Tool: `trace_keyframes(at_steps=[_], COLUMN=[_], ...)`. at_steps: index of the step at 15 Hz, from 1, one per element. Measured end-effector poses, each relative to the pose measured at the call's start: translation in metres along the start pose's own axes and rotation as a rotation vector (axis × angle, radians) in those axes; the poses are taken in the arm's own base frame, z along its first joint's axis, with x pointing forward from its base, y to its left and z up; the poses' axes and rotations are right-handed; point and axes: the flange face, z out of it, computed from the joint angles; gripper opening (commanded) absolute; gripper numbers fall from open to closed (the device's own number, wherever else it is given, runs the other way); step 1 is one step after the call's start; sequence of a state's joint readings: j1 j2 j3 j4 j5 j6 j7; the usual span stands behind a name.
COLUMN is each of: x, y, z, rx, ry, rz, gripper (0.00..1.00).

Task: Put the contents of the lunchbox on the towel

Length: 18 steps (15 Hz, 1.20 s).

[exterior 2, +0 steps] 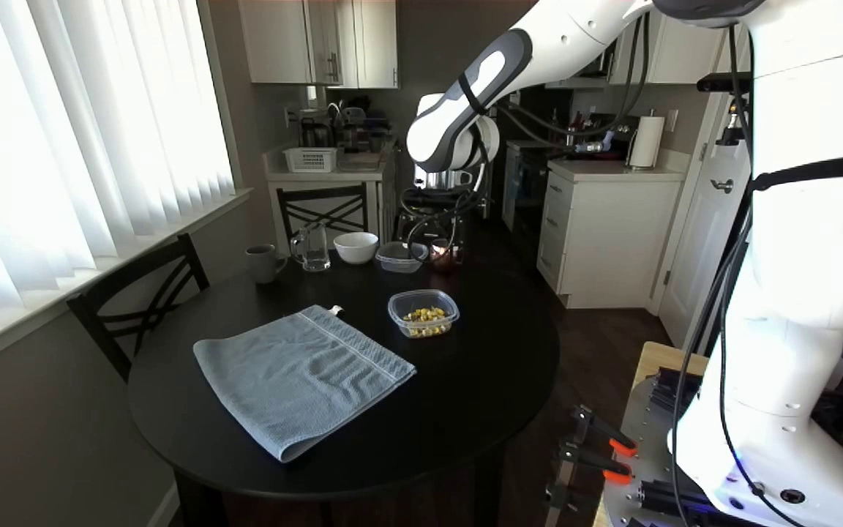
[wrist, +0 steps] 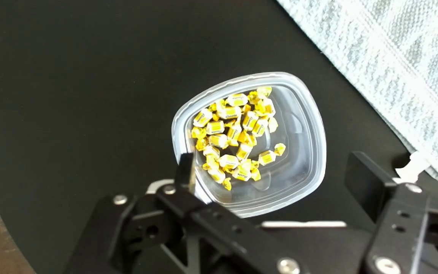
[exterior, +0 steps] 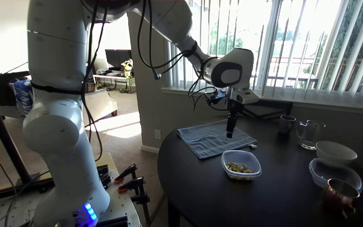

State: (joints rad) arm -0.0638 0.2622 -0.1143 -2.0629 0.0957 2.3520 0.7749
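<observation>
The lunchbox (exterior: 257, 162) is a clear shallow container on the dark table, also seen in an exterior view (exterior 2: 421, 296) and the wrist view (wrist: 295, 167). Its contents, several yellow-and-white wrapped candies (wrist: 238, 133), lie inside it, mostly to one side; they show in both exterior views (exterior: 239, 167) (exterior 2: 427, 315). The grey-blue towel (exterior: 213, 138) (exterior 2: 304, 373) lies flat beside it, its edge at the upper right of the wrist view (wrist: 394, 57). My gripper (exterior: 229, 134) is open and empty above the table. In the wrist view, its fingers (wrist: 272, 167) are wide apart with the lunchbox beyond them.
A grey mug (exterior 2: 262, 263), glass mug (exterior 2: 313, 250), white bowl (exterior 2: 356, 249), another clear container (exterior: 336, 173) and a copper mug (exterior: 340, 197) stand along the table's far side from the towel. A black chair (exterior 2: 151, 293) stands by the window. Clamps (exterior: 134, 183) sit at the robot's base.
</observation>
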Motion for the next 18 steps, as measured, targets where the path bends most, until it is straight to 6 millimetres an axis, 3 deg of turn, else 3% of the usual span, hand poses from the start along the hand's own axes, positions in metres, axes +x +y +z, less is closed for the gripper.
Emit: trace_keyframes(at_steps=[4,8,10,14,18], x=[-0.002,0.002,0.020,0.078,0.122], y=[-0.002,0.002,0.020,0.064,0.074], z=[0.002,0.020,0.036,0.060,0.083], rx=[0.001,-0.002,-0.046,-0.156,-0.250], ry=[-0.003,0.004,0.012,0.046,0.040], rz=[-0.002,-0.033,-0.046,-0.087,-0.214], gripper=[1.00,1.00,1.00,1.00,1.00])
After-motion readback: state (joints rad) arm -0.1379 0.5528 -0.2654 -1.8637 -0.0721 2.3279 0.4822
